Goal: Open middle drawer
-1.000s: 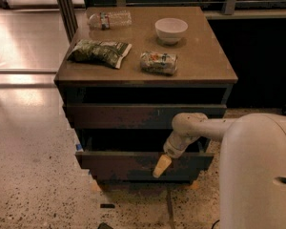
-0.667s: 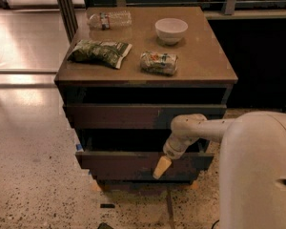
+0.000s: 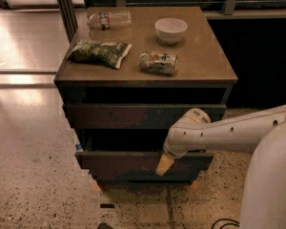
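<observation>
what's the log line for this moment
task: open middle drawer | end effector: at middle drawer front, right of centre | state: looks slightly out

End effector (image 3: 164, 165) low at the front panel of the middle drawer (image 3: 119, 160).

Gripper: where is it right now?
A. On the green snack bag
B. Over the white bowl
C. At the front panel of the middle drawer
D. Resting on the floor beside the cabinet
C: the gripper hangs low in front of the cabinet, its tan tip at the front panel of the middle drawer, well below the cabinet top.
</observation>
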Motion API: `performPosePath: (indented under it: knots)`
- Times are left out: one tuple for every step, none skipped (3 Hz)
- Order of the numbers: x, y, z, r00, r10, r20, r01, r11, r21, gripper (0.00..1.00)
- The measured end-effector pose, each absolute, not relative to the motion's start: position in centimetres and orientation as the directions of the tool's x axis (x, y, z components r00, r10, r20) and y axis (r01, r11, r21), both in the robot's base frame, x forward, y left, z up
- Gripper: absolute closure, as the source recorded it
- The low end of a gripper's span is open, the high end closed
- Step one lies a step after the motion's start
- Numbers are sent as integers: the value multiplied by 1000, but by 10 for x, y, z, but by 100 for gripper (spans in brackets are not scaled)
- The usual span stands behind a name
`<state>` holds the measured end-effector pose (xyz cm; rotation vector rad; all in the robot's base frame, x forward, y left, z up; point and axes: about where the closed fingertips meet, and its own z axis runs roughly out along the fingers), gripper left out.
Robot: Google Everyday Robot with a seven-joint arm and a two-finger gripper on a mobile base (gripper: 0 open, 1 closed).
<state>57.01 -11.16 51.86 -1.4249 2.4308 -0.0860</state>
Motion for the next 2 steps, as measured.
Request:
performPosePath:
  knots:
    - [545,-124,524,-493,-840,-227,-818,537,-209,0]
    - [545,-124,523,-495,-839,-227,-818,538,-204,0]
